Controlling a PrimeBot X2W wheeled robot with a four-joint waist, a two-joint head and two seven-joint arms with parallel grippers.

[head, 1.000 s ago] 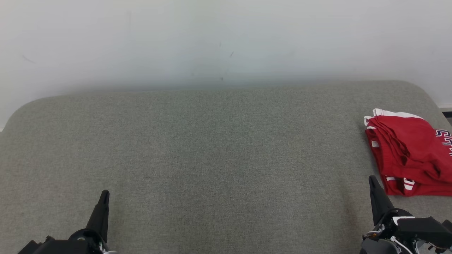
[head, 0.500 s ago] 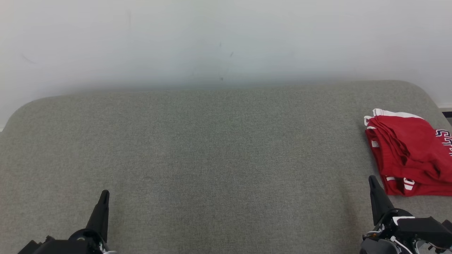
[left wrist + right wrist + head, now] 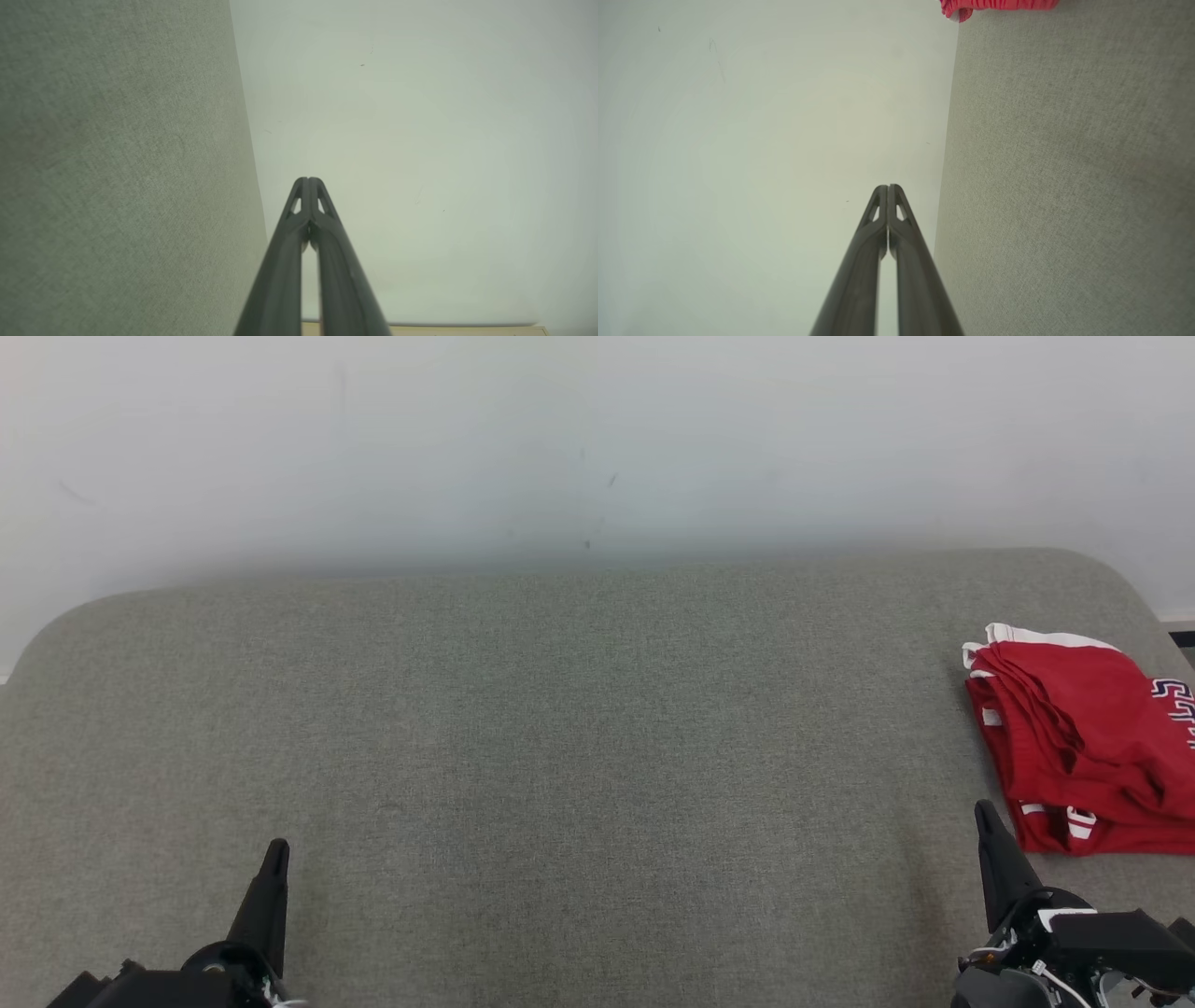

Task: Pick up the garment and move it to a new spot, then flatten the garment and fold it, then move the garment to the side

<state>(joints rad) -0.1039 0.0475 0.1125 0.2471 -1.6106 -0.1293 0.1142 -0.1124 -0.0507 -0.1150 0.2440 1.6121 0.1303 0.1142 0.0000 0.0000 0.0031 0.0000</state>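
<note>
nothing has moved in the last second: my left hand (image 3: pixel 276 849) and right hand (image 3: pixel 983 810) rest pinched shut, empty. the red garment (image 3: pixel 1083 733) lies folded at the right of the table (image 3: pixel 560 728), seemingly finished, though the frame crops it.

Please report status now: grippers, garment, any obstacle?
Left gripper shut, right gripper shut, both empty. Red garment lies folded at right edge of grey surface, untouched. No obstacle seen.

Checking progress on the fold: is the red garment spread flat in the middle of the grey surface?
No, the garment lies folded at the right edge of the surface, near the right gripper.
</note>
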